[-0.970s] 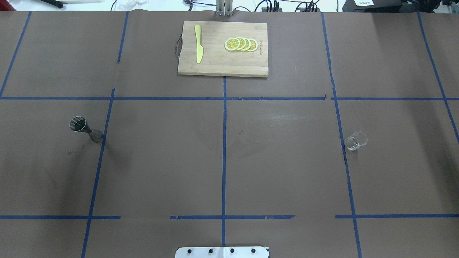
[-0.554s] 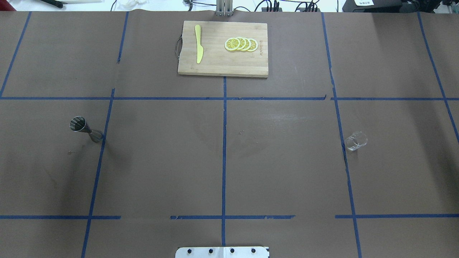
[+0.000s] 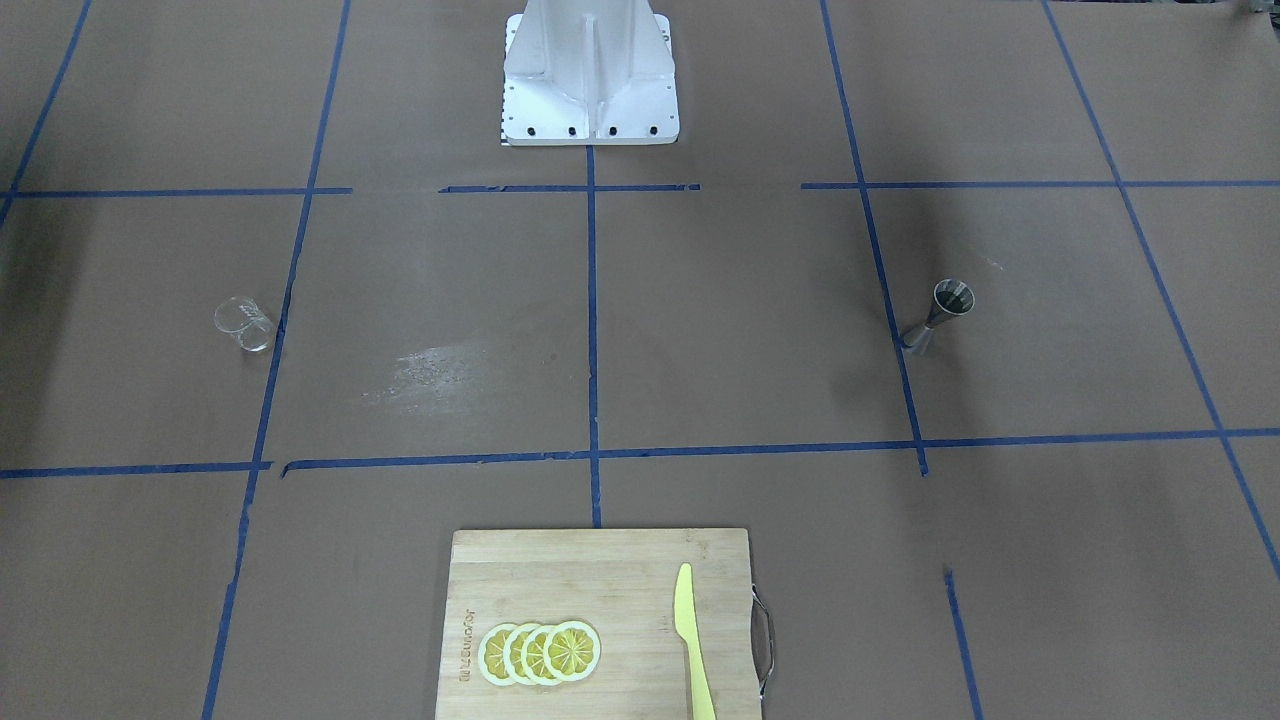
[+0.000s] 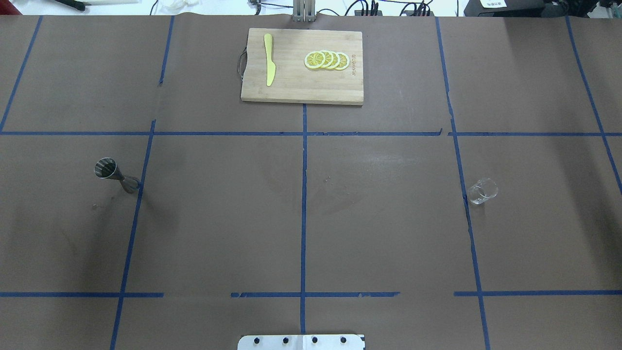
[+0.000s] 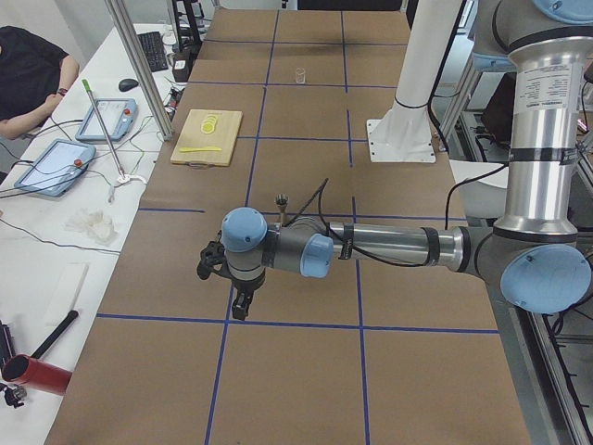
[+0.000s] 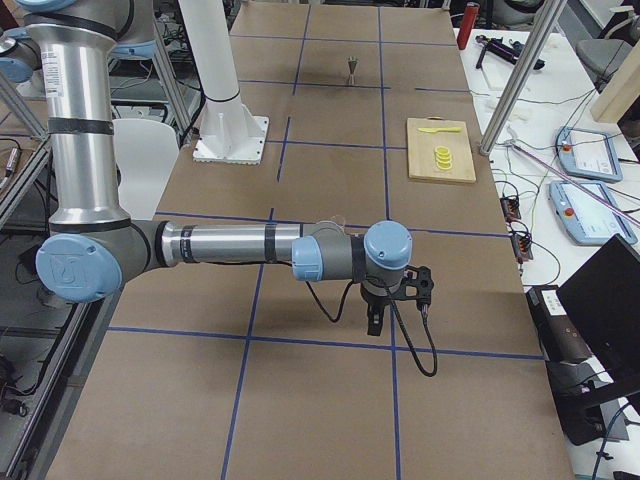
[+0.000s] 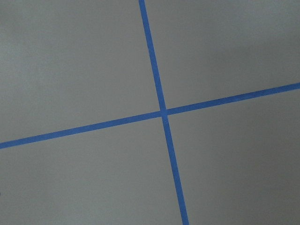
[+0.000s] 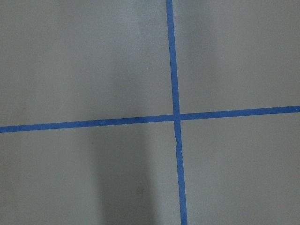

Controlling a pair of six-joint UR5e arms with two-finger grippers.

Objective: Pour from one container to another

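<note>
The clear glass cup stands upright on the table's right side, also seen as the cup in the front-facing view and far off as the cup in the left view. The metal jigger stands upright on the left by a blue tape line, shown too as the jigger. My left gripper hangs pointing down, nearer the table's end than the jigger. My right gripper hangs likewise at the opposite end. Whether either is open or shut, I cannot tell. Both wrist views show only tape lines.
A wooden cutting board lies at the far middle with a yellow knife and lemon slices on it. The robot's white base stands at the near middle edge. Blue tape divides the brown table into squares.
</note>
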